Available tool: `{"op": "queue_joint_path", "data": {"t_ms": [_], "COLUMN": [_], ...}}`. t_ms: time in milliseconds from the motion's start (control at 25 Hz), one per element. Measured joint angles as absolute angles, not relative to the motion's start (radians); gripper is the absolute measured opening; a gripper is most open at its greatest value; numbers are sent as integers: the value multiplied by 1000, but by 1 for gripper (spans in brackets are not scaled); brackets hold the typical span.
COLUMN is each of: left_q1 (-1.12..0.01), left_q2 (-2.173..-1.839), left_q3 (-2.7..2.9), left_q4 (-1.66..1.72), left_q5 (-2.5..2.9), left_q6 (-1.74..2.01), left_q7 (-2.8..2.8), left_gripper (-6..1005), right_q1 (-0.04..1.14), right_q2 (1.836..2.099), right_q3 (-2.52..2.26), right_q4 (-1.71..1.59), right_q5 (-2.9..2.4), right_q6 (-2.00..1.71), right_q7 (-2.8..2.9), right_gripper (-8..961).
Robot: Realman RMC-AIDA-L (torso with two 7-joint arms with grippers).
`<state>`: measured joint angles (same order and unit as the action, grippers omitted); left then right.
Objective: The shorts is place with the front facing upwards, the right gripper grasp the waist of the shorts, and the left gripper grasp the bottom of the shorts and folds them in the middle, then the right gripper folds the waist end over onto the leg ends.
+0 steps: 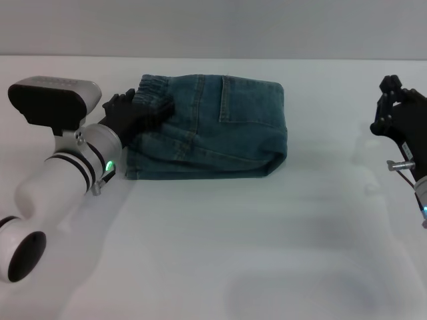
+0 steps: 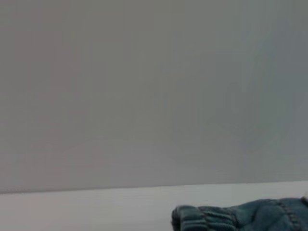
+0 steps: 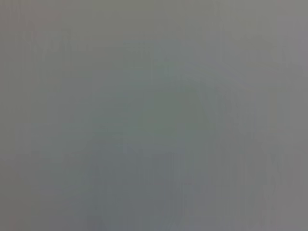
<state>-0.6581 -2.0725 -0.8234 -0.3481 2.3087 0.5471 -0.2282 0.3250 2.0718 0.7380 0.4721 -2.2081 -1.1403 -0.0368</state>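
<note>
The shorts (image 1: pixel 220 127) lie folded into a compact blue-green denim block at the back middle of the white table (image 1: pixel 220 253). A back pocket faces up and the fold runs along the block's right side. The gathered waist (image 1: pixel 155 87) sits on top at the block's left end; in the left wrist view the waist (image 2: pixel 207 219) shows low down. My left gripper (image 1: pixel 137 112) rests on that left end, just below the waist. The leg ends are hidden under the top layer. My right gripper (image 1: pixel 381 105) hangs shut at the far right, well away from the denim, holding nothing.
A grey wall (image 1: pixel 213 27) stands behind the table's back edge. The left arm (image 1: pixel 60 173) reaches in from the front left corner. The right wrist view shows only plain grey.
</note>
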Motion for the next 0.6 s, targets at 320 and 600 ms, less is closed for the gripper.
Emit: {"op": "queue_joint_path", "data": {"t_ms": [320,600], "left_q1": [-546,-477], "left_q2": [-2063,-2063], "left_q3": [-837,-957], "left_q4": [-443,-410], "left_q5": [2313,2311], "left_q6": [781,921], "left_q7": [-132,-47], "left_gripper": [827,827], "right_q1": [292,221], "right_q2": [2066,2075], "right_q3": [814,980], "right_q4": [463,347], "right_q5": [-2207,-2177], "right_q6": [-1204,-1352], "right_q7": [-53,-52], "right_gripper": [1,4]}}
